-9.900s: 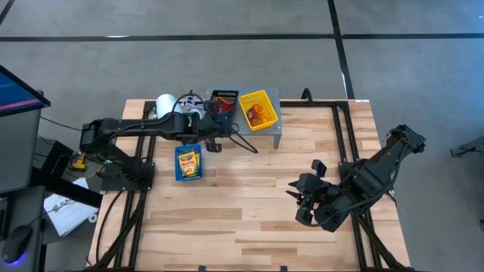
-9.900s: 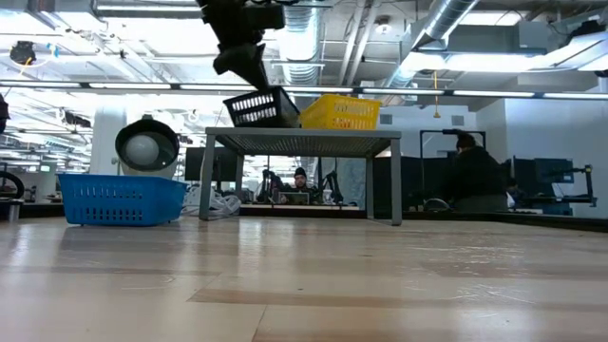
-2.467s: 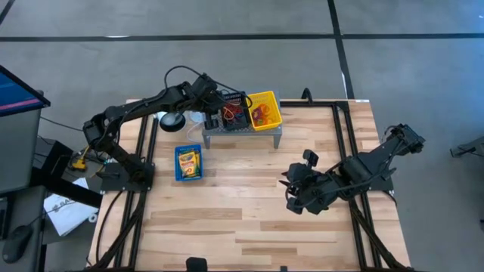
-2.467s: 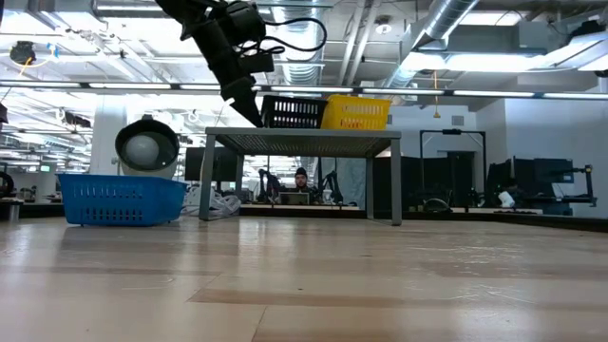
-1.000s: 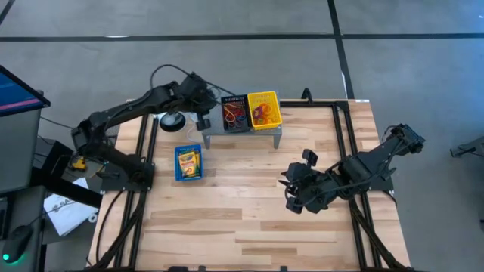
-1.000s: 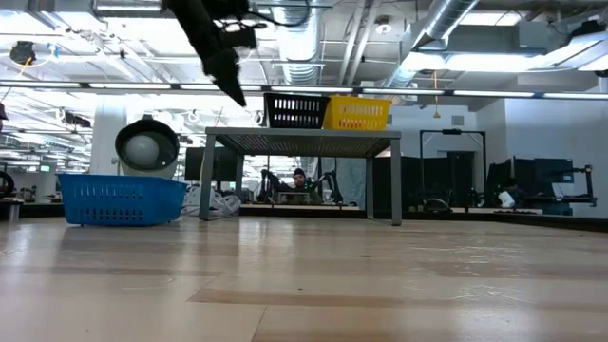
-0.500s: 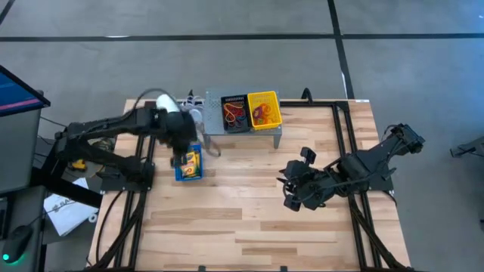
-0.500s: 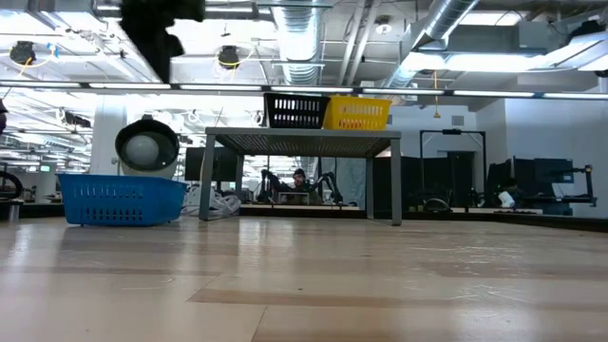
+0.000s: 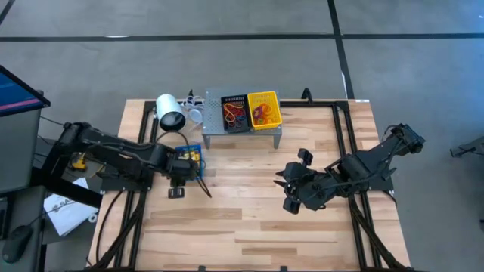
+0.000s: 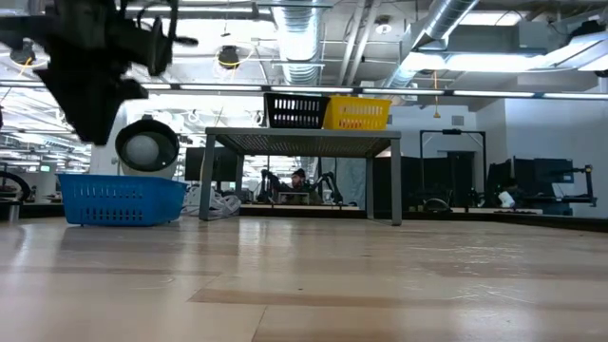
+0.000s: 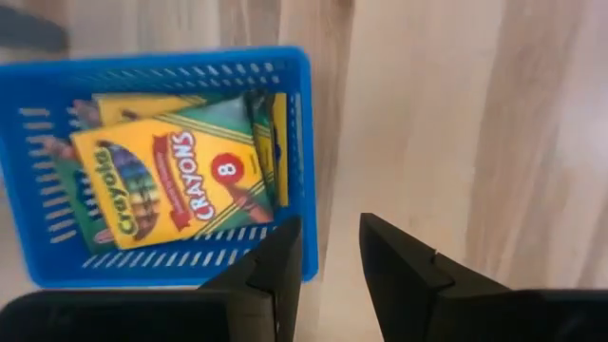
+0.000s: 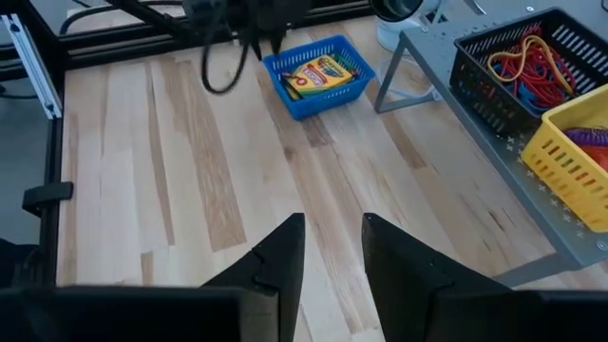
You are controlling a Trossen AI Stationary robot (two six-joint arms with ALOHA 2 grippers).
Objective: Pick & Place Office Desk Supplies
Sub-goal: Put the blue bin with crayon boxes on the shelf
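Left wrist view looks down on a blue plastic bin with walls full of small holes, like a net. Flat yellow-green crayon boxes made of card lie inside it, and the top one shows the number 8. The bin sits on the wooden table, which is made of pale smooth planks. The left gripper hangs over the bin's edge with its two dark fingers a little apart, holding nothing.

On the grey metal shelf with tiny holes stand a black bin and a yellow bin, side by side. Thin rubber bands, red, orange and blue, lie tangled in the black one. The right gripper waits over the bare table with a small gap between its fingers.
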